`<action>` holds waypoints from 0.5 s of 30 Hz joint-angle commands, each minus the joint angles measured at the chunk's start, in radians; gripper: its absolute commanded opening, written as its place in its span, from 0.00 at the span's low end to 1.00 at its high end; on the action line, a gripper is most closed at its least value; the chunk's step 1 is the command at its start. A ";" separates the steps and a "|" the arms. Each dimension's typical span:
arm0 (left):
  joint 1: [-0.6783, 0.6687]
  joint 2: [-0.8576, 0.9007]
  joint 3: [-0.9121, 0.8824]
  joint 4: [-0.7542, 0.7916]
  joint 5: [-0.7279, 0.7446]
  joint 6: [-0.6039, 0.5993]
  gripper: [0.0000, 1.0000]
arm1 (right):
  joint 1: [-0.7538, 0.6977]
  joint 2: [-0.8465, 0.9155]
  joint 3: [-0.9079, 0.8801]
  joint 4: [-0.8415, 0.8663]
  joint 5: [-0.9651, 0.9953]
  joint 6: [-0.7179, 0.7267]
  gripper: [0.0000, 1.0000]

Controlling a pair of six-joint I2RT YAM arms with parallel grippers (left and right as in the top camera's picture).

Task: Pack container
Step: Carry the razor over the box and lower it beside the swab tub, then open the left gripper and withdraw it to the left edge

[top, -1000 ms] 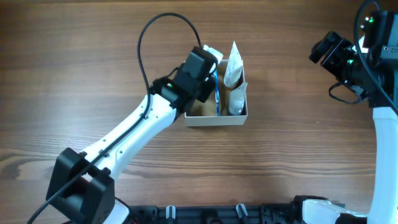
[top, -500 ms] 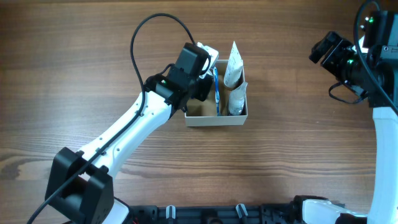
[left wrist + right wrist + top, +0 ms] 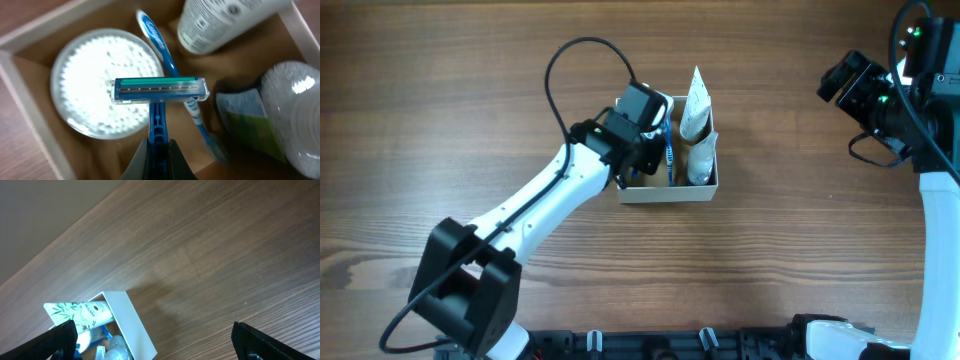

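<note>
The container (image 3: 665, 193) is a small white-walled box with a brown inside, at mid table. It holds a white tube (image 3: 695, 108), a clear bottle (image 3: 700, 160), a blue toothbrush (image 3: 668, 150) and a round white-lidded jar (image 3: 100, 90). My left gripper (image 3: 159, 160) is shut on the handle of a blue razor (image 3: 160, 91) and holds it inside the container, its head over the jar's lid, beside the toothbrush (image 3: 167, 60). My right gripper (image 3: 155, 340) is open and empty, raised at the far right; the container's corner (image 3: 132, 325) shows below it.
The tube (image 3: 220, 22) and the bottle (image 3: 285, 115) fill the container's right side. The container's left wall (image 3: 30, 120) lies close beside the jar. Bare wooden table (image 3: 800, 260) lies all round the container. The left arm's black cable (image 3: 560, 70) loops above the table.
My left gripper has moved down over the container with the razor, its wrist turning. The right arm has not moved.
</note>
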 commanded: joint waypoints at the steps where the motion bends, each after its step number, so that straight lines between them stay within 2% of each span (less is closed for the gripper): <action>1: -0.021 0.011 -0.006 -0.016 0.016 -0.014 0.04 | -0.003 0.007 -0.005 0.002 0.021 0.014 1.00; 12: -0.024 0.011 -0.006 -0.059 0.016 -0.014 0.06 | -0.003 0.007 -0.005 0.002 0.021 0.014 1.00; 13: -0.024 0.011 -0.006 -0.065 0.016 -0.015 0.07 | -0.003 0.007 -0.005 0.002 0.021 0.014 1.00; 14: -0.024 0.011 -0.006 -0.074 0.016 -0.018 0.13 | -0.003 0.007 -0.005 0.002 0.021 0.014 1.00; 15: -0.024 0.011 -0.006 -0.081 0.016 -0.018 0.24 | -0.003 0.007 -0.005 0.002 0.021 0.014 1.00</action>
